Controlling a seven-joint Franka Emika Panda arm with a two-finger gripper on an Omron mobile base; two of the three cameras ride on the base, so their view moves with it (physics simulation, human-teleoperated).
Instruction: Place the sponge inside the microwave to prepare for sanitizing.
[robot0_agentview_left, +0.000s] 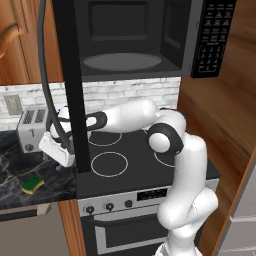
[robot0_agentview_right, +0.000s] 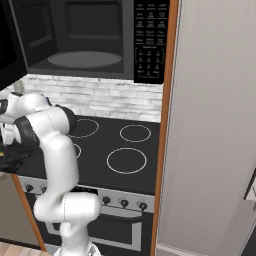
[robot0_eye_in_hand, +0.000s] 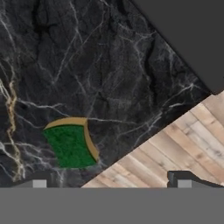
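Note:
The sponge (robot0_agentview_left: 32, 184), a small block with a green top over yellow, lies on the black marble counter (robot0_agentview_left: 15, 160) near its front edge. In the hand view the sponge (robot0_eye_in_hand: 70, 145) sits low and left, closer to the left fingertip (robot0_eye_in_hand: 38, 183) than to the right one. My gripper (robot0_agentview_left: 60, 157) hangs open and empty above the counter, up and right of the sponge, partly behind the microwave's open door (robot0_agentview_left: 72, 100). The microwave (robot0_agentview_left: 135, 40) is mounted above the stove, with its grey turntable (robot0_agentview_left: 121, 61) showing. From the right, the microwave (robot0_agentview_right: 85, 40) also stands open.
A silver toaster (robot0_agentview_left: 34, 129) stands at the back of the counter, left of my hand. The black stove (robot0_agentview_left: 125, 160) with ring burners lies under the microwave. A wooden panel (robot0_agentview_left: 220, 125) rises at the right. Wood floor (robot0_eye_in_hand: 175, 148) shows past the counter edge.

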